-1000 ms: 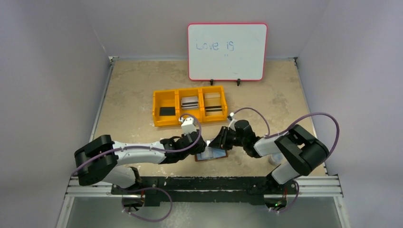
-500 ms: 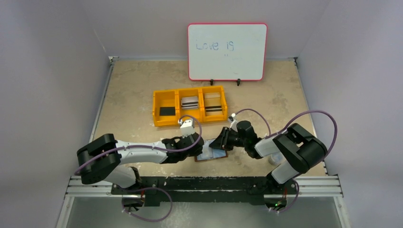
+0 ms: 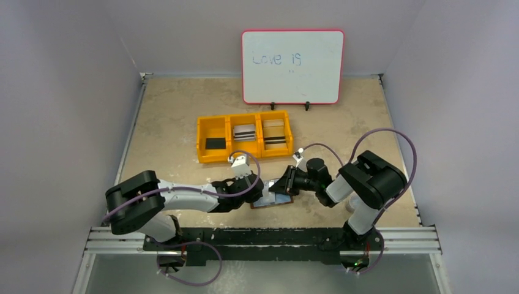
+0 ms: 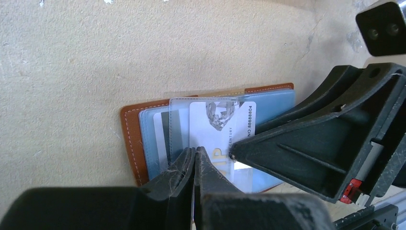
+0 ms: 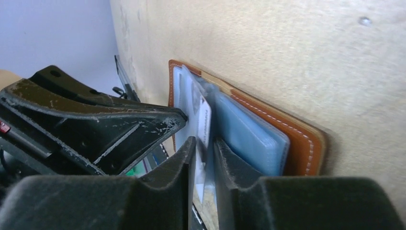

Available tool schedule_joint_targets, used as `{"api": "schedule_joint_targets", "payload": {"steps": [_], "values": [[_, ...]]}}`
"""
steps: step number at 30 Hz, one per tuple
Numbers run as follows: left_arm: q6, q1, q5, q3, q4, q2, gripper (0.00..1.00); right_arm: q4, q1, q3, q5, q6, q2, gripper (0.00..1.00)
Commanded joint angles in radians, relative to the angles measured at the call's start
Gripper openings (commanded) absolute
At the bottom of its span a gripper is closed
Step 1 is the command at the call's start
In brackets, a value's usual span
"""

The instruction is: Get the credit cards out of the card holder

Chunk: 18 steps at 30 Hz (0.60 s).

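Near the worktop's (image 3: 177, 116) front edge, brown wallet (image 3: 275, 199) lying open, left pincer (image 4: 195, 153) clamped on a white card (image 4: 221, 128), right pincer (image 5: 205, 144) narrow, pinching the wallet's clear sleeve (image 5: 197, 105)

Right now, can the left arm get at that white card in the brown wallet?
Probably yes: the left gripper looks shut on the near edge of the white card, while the right gripper holds its clear sleeve.
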<state>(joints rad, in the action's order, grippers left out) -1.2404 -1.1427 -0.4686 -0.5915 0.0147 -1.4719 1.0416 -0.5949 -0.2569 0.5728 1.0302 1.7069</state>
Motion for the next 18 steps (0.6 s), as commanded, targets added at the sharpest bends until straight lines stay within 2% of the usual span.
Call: {"api": "schedule_joint_targets", "payload": {"steps": [1, 5, 10, 13, 18], "values": [[-0.021, -0.022, 0.007, 0.04, -0.075, -0.044, 0.0, -0.009, -0.013, 0.057, 0.022, 0.031, 0.06, 0.18], [-0.019, -0.032, -0.015, 0.03, -0.111, -0.042, 0.0, -0.048, -0.01, 0.059, -0.005, 0.032, 0.02, 0.03], [-0.014, -0.038, -0.047, 0.025, -0.164, -0.029, 0.0, -0.17, 0.002, 0.062, -0.076, 0.009, -0.073, 0.01], [-0.015, -0.04, -0.051, 0.04, -0.168, -0.021, 0.0, -0.239, 0.005, 0.05, -0.095, -0.017, -0.112, 0.05], [-0.015, -0.04, -0.059, 0.048, -0.175, -0.005, 0.0, -0.268, 0.007, 0.045, -0.095, -0.029, -0.134, 0.01]]}}
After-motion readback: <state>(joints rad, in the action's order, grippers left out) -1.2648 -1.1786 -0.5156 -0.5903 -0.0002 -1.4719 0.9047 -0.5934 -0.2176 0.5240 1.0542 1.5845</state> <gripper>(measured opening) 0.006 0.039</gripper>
